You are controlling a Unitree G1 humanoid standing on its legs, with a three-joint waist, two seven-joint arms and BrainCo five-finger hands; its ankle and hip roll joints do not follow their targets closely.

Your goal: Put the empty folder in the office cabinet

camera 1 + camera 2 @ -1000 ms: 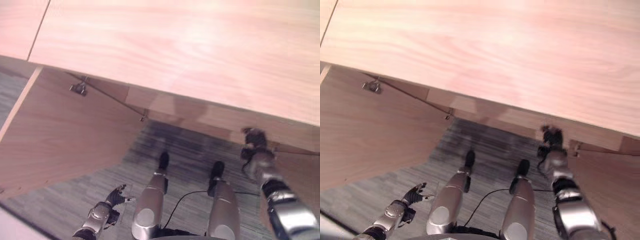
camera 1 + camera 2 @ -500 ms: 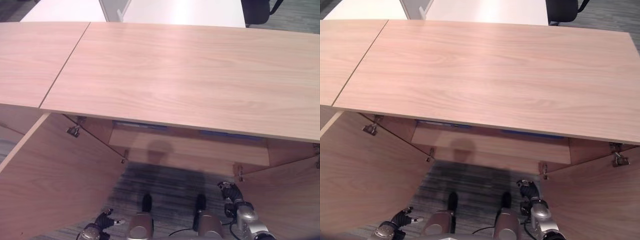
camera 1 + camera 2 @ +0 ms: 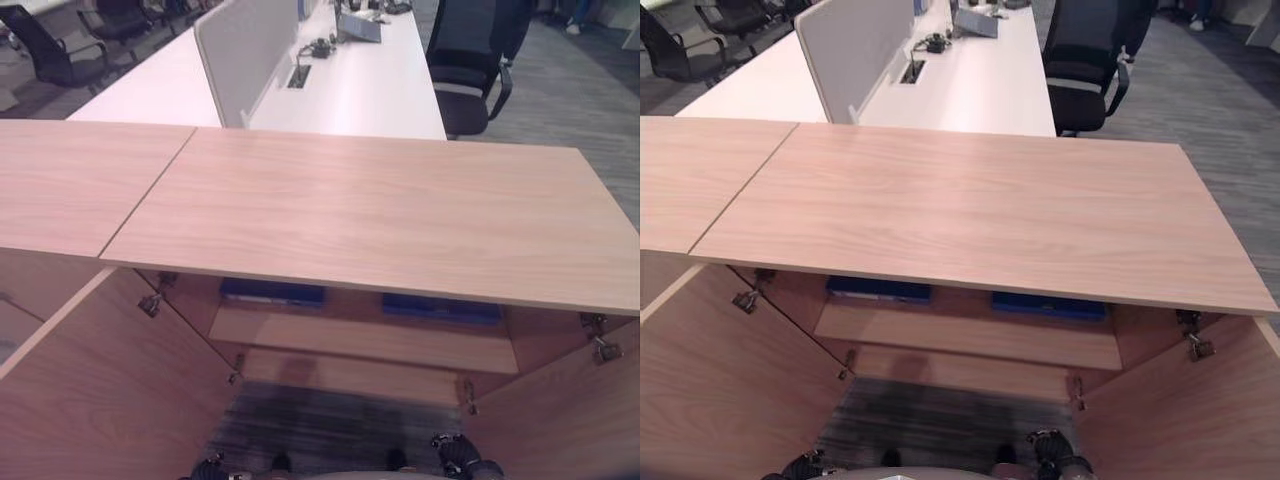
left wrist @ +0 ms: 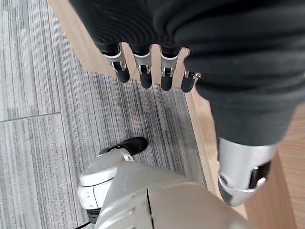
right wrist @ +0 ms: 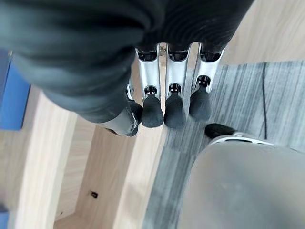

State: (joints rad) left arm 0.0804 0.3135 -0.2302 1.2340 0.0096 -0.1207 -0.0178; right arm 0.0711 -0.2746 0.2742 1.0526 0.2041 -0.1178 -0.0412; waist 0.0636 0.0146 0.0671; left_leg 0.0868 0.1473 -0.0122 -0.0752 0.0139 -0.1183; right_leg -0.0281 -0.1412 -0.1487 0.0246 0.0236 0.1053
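low light-wood office cabinet [image 3: 380, 215] open, both doors swung wide

two flat blue folders [image 3: 878, 289] lie on its upper shelf; left hand [image 4: 147, 71] and right hand [image 5: 167, 95] hang empty, fingers relaxed, over grey carpet [image 3: 330, 430].

I see my left hand [image 4: 157, 71] and right hand [image 5: 167, 95] hanging low at my sides, fingers relaxed, holding nothing.

One office cabinet [image 3: 970, 220] stands with two doors swung open, one door [image 3: 710, 390] at its left edge and one door [image 3: 1185, 410] at its right. Two blue folders [image 3: 878, 290] [image 3: 1048, 305] lie on its one inner shelf [image 3: 970, 335]. Beyond it are one white desk [image 3: 970, 85], one divider panel [image 3: 850, 45] and three office chairs [image 3: 1085, 55] [image 3: 665, 45] [image 3: 735, 15].
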